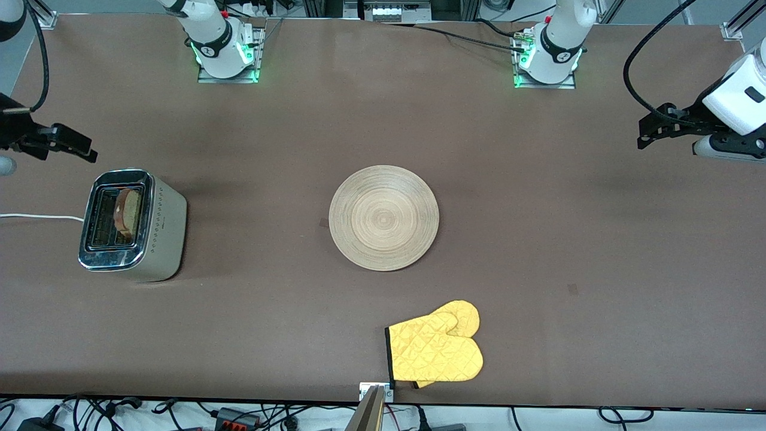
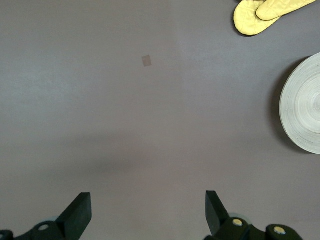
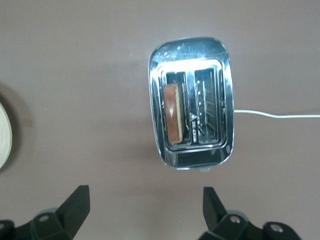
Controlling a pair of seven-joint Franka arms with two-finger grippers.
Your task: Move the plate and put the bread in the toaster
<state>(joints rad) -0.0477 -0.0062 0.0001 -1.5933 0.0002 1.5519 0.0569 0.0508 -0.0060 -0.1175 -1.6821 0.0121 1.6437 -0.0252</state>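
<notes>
Nearest lies mitt [image 1: 435, 350]; bread [image 1: 127, 211] stands edgewise in toaster [image 1: 131, 225].

Brown-covered table [image 1: 538, 239] carries: wooden plate [image 1: 383, 218] mid-table; silver toaster [image 1: 131, 225] toward the right arm's end; yellow oven mitt [image 1: 435, 350] nearer the camera than the plate.

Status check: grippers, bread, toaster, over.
Left gripper and right gripper open, empty, up. Bread in toaster slot. Plate mid-table, nothing blocking.
</notes>
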